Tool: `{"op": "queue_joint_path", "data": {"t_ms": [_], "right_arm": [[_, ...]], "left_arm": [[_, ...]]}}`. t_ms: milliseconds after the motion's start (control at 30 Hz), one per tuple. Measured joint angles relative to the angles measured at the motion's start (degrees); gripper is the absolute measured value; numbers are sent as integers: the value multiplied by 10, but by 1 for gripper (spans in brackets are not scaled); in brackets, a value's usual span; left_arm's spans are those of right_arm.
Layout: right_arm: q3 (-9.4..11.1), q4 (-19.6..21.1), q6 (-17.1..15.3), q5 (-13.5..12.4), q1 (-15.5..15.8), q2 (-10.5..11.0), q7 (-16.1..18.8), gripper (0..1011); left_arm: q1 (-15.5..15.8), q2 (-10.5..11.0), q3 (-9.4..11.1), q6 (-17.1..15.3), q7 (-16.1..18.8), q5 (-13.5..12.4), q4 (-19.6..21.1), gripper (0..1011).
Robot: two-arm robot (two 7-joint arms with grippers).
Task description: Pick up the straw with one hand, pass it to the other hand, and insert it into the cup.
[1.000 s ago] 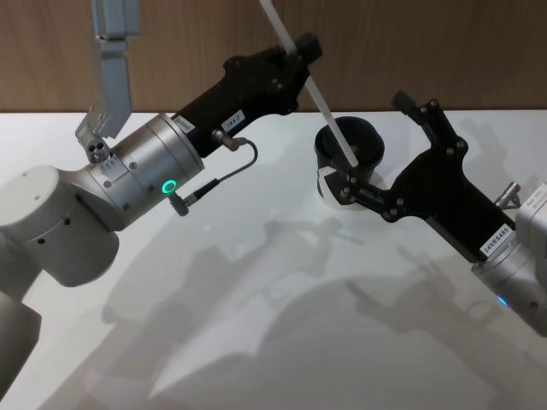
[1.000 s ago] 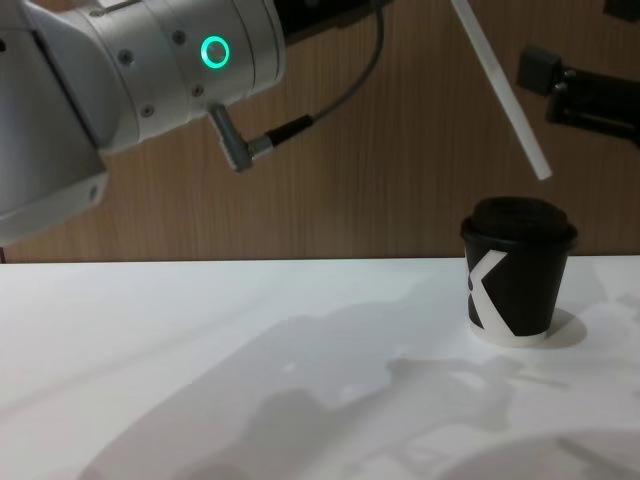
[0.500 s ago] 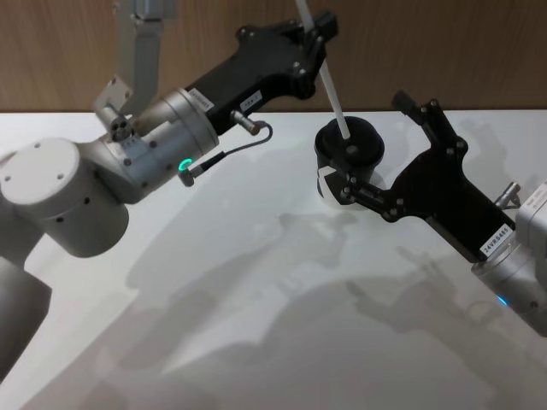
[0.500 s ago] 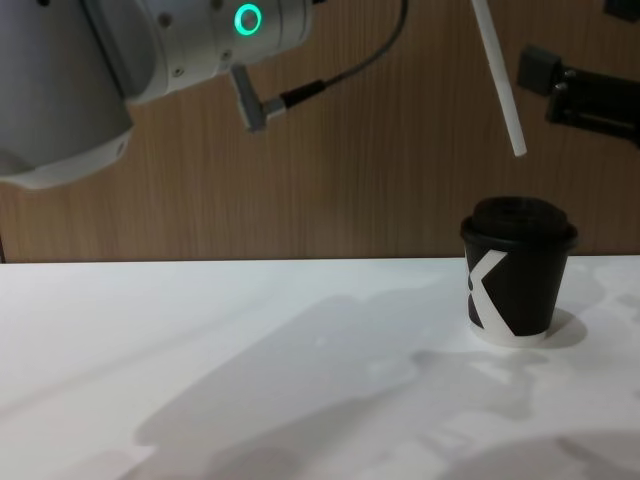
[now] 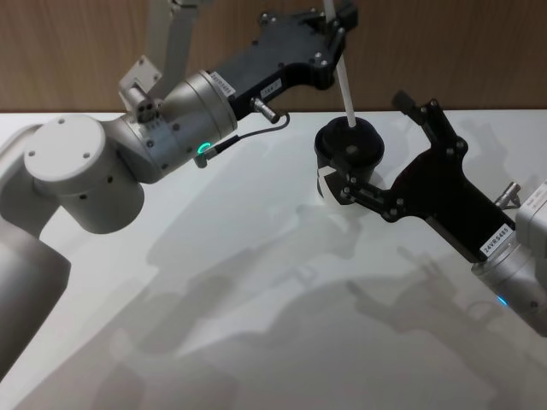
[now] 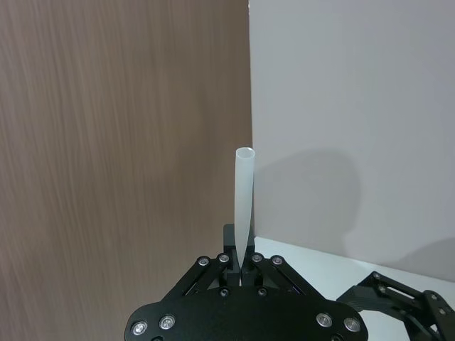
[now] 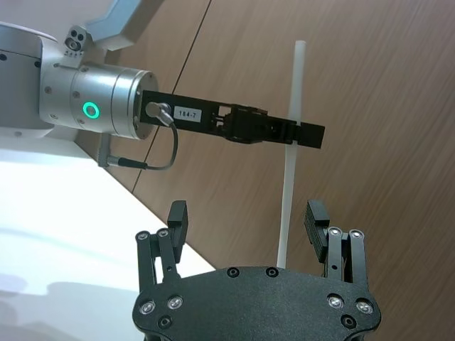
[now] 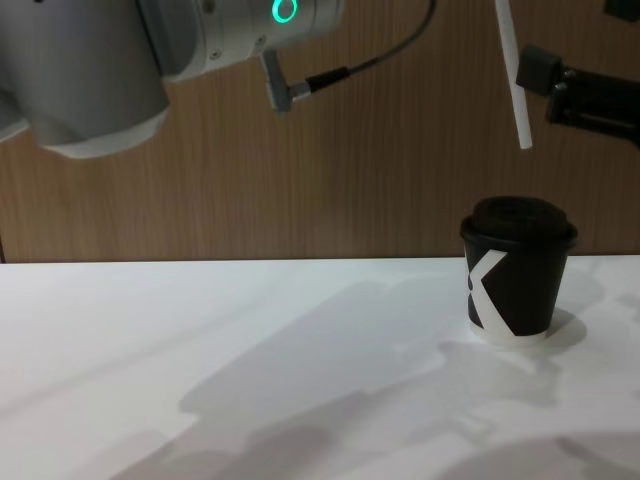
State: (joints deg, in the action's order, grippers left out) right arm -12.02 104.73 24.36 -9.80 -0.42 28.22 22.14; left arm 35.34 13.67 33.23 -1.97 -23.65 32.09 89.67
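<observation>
Left pincer (image 5: 337, 23) holds the straw (image 5: 344, 90) nearly upright over the cup (image 5: 361, 155).

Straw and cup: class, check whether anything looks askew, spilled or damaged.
Nothing stands out. The cup stands upright, lid on, nothing spilled. The straw, straight and unbent, hangs slightly tilted above the lid, held by the left gripper. The right gripper is open nearby.

My head camera looks down from above onto the table (image 5: 256, 282); my chest camera sits low, facing across it to the far wooden wall (image 8: 350, 190). Both share the cup (image 5: 350, 154). Wrist cameras sit close behind my left pincer (image 6: 240, 250) and right pincer (image 7: 247, 213), both seeing the straw (image 7: 287, 192)
</observation>
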Motion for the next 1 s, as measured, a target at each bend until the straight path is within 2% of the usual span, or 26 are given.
{"op": "queue_joint_path", "data": {"t_ms": [467, 1000], "right_arm": [[0, 0, 0, 0, 0, 0, 0, 1001], [0, 0, 0, 0, 0, 0, 0, 1001]], "left_arm": [[21, -16, 13, -1, -13, -23, -40, 7], [33, -34, 18, 4, -23, -38, -79, 7]]}}
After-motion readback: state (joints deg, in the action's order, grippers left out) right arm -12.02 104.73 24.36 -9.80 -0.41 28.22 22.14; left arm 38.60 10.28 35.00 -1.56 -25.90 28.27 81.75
